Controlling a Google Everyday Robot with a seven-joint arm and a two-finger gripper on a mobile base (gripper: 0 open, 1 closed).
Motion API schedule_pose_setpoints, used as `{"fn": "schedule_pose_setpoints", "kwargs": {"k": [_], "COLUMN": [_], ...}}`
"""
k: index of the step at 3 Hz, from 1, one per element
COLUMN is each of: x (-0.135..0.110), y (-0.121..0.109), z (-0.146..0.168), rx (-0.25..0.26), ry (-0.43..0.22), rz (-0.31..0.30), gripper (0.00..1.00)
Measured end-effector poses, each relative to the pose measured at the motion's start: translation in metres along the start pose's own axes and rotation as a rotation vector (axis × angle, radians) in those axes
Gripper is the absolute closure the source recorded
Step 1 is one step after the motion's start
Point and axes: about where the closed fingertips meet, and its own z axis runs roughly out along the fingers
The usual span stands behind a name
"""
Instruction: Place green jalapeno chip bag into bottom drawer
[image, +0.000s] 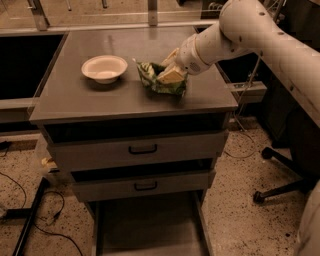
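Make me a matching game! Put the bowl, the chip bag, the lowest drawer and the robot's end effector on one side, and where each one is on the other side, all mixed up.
1. white round bowl
2. crumpled green foil chip bag
3. wide grey metal bottom drawer
4. end effector

A. pulled open, lowest of all
B. left part of the grey cabinet top
C. right at the chip bag
D. middle of the cabinet top, right of the bowl

Pairs: 1-B, 2-D, 3-A, 4-C
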Motion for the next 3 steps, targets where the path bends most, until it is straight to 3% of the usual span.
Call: {"fn": "schedule_pose_setpoints", "kwargs": {"k": [1,2,3], "x": [0.0,-0.0001,-0.001], "y": [0.0,0.0001,0.0022], "z": [0.0,0.0001,-0.0001], "rx": [0.0,0.0,0.001], "ry": [0.0,0.0,0.002], "rz": [0.0,0.0,-0.005], "gripper": [0.88,1.0,1.0]}}
